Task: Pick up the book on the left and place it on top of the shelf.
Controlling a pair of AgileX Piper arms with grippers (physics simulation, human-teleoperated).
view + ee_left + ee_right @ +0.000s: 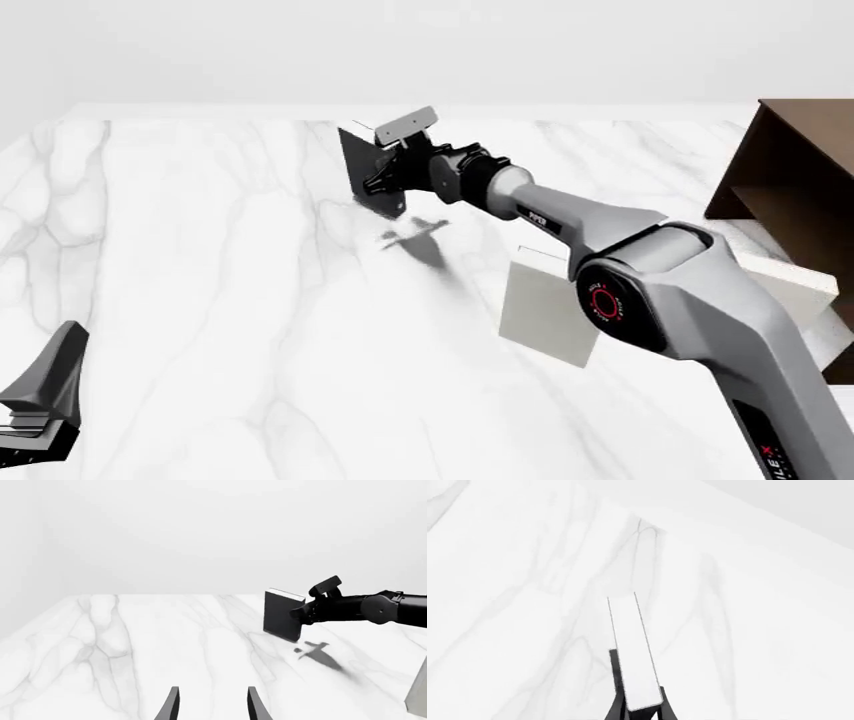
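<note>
While the right gripper [387, 165] is clamped on the thin black hardcover book with white page edges [363, 170], the book hangs upright in the air, clear of the white marbled worktop [200, 260], with its shadow on the marble just below and nearer the arm's base.

- Grip: 2 fingers pinch the covers across the book's thickness; in the right wrist view the white page edge [634, 655] runs straight out from between them.
- Handling (judgement): hardcover, so stiff, should not sag; looks light; smooth covers may slip or pivot if swung fast. The hold sits near 1 edge, so most of the book reaches beyond the fingers; some turning load is likely.
- Left gripper [211, 705]: fingers apart, holding nothing, low over the worktop.
- Dark brown wooden shelf unit [801, 160]: well apart from the right gripper, back past the arm's elbow.
- 2 pale grey-white books [550, 315] stand beside the forearm, before the shelf.
</note>
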